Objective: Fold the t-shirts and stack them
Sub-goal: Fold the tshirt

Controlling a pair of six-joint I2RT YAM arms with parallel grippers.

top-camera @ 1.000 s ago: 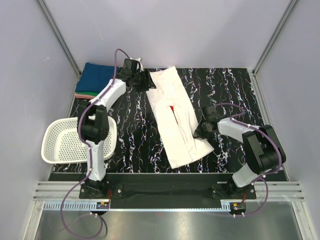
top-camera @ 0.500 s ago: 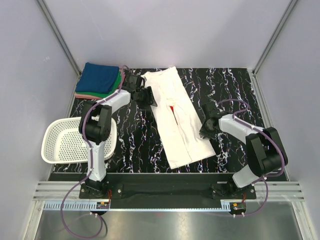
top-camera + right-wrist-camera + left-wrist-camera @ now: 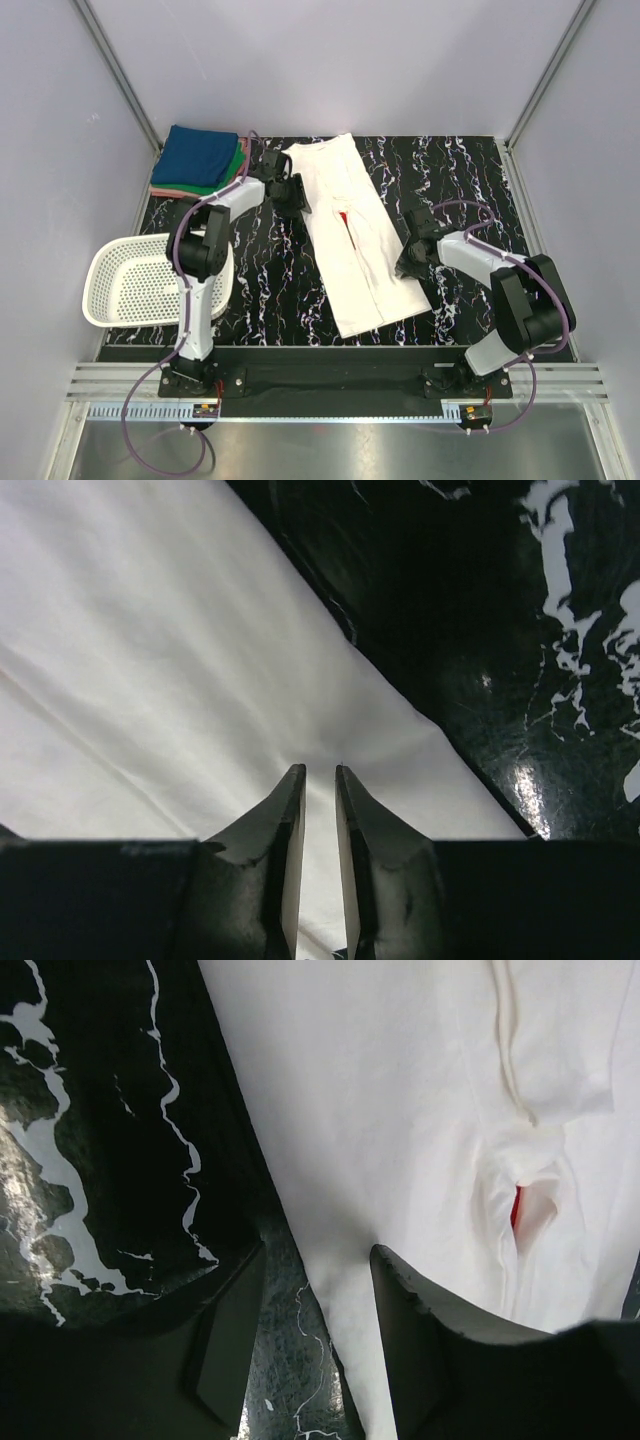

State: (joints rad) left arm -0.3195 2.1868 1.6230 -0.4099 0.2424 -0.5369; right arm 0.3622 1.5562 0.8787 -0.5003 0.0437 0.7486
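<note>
We look down on a black, white-veined table (image 3: 470, 170). Across its middle a white cloth t-shirt (image 3: 350, 230), folded into a long strip, lies slanting from far to near. A white plastic mesh basket (image 3: 120, 290) sits near left, and a stack of folded blue, green and pink t-shirts (image 3: 200, 155) far left. The left gripper (image 3: 315, 1250) is spread apart astride the strip's left edge. The right gripper (image 3: 318, 768) is slightly open just inside its right edge.
</note>
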